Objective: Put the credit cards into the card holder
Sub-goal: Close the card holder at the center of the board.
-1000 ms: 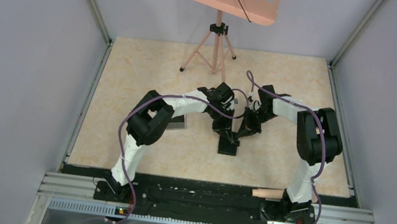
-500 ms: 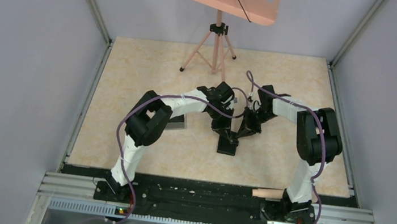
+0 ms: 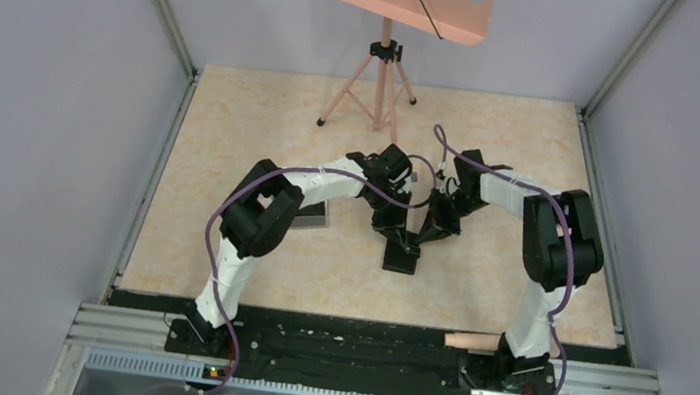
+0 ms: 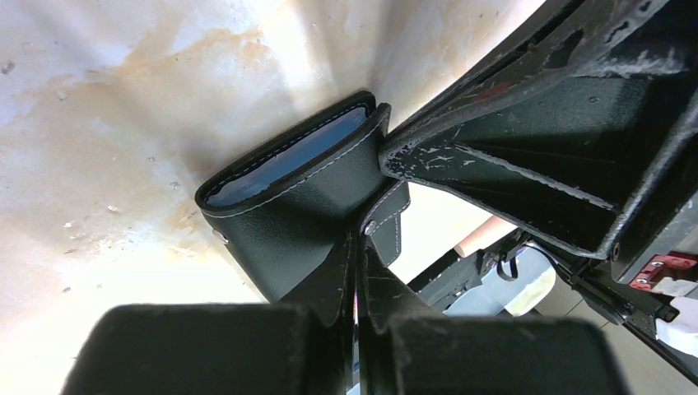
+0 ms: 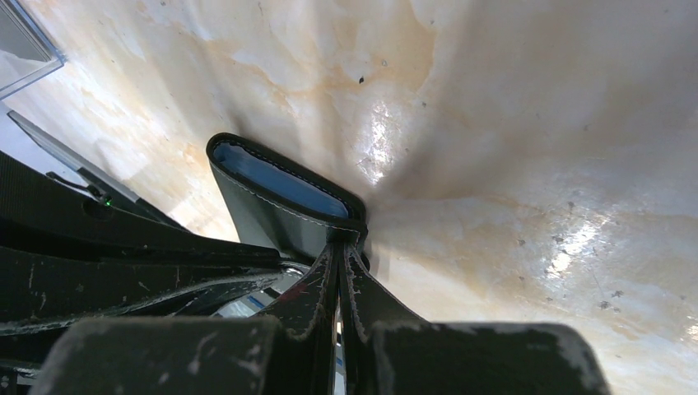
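Observation:
The black card holder (image 3: 401, 256) rests on the tabletop between both arms, slightly open, with bluish lining showing in the gap (image 4: 288, 156) (image 5: 276, 177). My left gripper (image 3: 392, 229) (image 4: 358, 247) is shut, its tips touching the holder's outer face beside the snap tab (image 4: 391, 230). My right gripper (image 3: 430, 232) (image 5: 342, 247) is shut too, its tips against the holder's stitched edge. The left wrist view shows the right gripper's fingers (image 4: 510, 164) pressing that edge from the other side. No credit cards show in any view; they are hidden.
A clear plastic box (image 3: 312, 215) (image 5: 20, 41) sits by the left arm's elbow. A tripod stand (image 3: 377, 80) with a pink tray occupies the back of the table. A wooden dowel (image 3: 469, 340) lies at the near edge by the right base.

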You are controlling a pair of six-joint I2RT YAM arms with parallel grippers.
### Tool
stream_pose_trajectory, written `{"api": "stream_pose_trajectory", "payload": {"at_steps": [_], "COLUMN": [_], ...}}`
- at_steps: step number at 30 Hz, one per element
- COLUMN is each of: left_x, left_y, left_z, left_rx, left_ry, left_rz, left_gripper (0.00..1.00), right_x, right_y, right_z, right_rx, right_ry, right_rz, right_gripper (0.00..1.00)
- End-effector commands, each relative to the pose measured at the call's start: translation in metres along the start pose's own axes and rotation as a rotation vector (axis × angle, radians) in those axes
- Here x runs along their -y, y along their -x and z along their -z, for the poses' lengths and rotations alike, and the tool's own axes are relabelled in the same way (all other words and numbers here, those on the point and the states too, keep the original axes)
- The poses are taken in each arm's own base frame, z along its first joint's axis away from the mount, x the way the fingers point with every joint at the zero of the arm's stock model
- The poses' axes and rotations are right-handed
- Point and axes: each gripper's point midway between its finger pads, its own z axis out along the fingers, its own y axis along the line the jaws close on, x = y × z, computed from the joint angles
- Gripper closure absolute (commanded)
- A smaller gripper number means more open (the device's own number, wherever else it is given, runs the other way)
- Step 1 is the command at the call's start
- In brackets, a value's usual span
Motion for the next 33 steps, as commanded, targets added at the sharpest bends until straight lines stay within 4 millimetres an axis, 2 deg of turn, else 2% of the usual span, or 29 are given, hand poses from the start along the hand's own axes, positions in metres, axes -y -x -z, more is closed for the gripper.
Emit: {"api": "stream_pose_trajectory", "payload": {"at_steps": [1,33], "left_x": [0.012,0.018], "left_y": [-0.002,-0.018], "left_z": [0.015,0.009], "left_rx": [0.017,-0.02], "left_ry": [-0.031,-0.061], "left_rz": [-0.034,-0.075], "left_gripper": [1.0,1.0], "right_x": [0.002,0.001], "right_y": [0.004,0.005], "right_z": [-0.005,-0.005], "right_rx": [0.001,-0.003], "right_ry": [-0.044,-0.04], "right_rz": [0.023,0.031], "right_gripper": [1.0,1.0]}}
